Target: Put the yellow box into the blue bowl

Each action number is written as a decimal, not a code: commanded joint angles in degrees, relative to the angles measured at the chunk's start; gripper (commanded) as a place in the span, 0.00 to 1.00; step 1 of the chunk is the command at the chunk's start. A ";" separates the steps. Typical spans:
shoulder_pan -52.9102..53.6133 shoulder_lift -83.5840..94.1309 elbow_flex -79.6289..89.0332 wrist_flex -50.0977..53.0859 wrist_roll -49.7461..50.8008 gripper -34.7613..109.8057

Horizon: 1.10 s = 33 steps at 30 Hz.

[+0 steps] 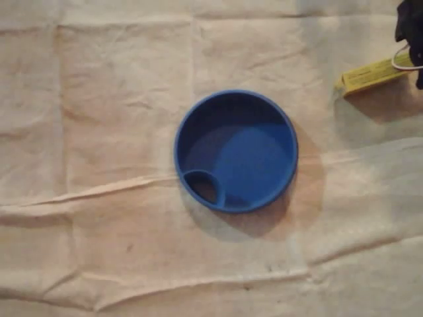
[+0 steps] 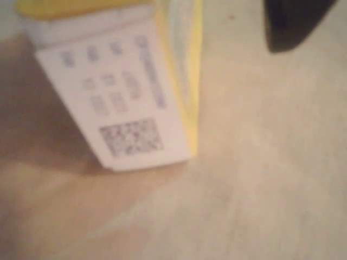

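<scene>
1. Overhead view: blue bowl (image 1: 236,150) sits approx mid-frame on a creased beige cloth (image 1: 99,132). It is upright w/ nothing inside.
2. Bowl has a small rounded pocket (image 1: 203,187) at its lower-left inner wall.
3. Yellow box (image 1: 370,74) is at upper right, well apart from the bowl. It is long and narrow, tilted w/ its right end higher in the pic.
4. A shadow falls on the cloth just below and right of the box.
5. Black gripper (image 1: 414,46) is at the top-right edge, over the box's right end. A white cable loop (image 1: 402,59) crosses there.
6. Gripper state: can't tell. The frame edge cuts the fingers off, so a grip on the box is not visible.
7. Wrist view: the box (image 2: 124,97) is very close and blurry, at upper left. It shows a white face w/ print, a square code (image 2: 130,138), and yellow edges.
8. A dark blurred shape (image 2: 293,21) is at top right, apart from the box; cloth lies below.
</scene>
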 commanded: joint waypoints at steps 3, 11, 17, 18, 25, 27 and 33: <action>0.44 0.62 -1.49 -2.37 -0.26 0.46; 0.53 0.62 -1.05 -1.93 -0.18 0.46; 2.81 0.53 -0.97 -1.76 -0.18 0.46; 3.08 0.53 -0.88 -1.76 -0.18 0.46; 2.81 -3.08 -1.05 -1.76 -0.18 0.46; 2.72 -4.22 -0.97 -1.67 -0.18 0.46; 2.64 -4.57 -2.20 -2.46 -0.26 0.46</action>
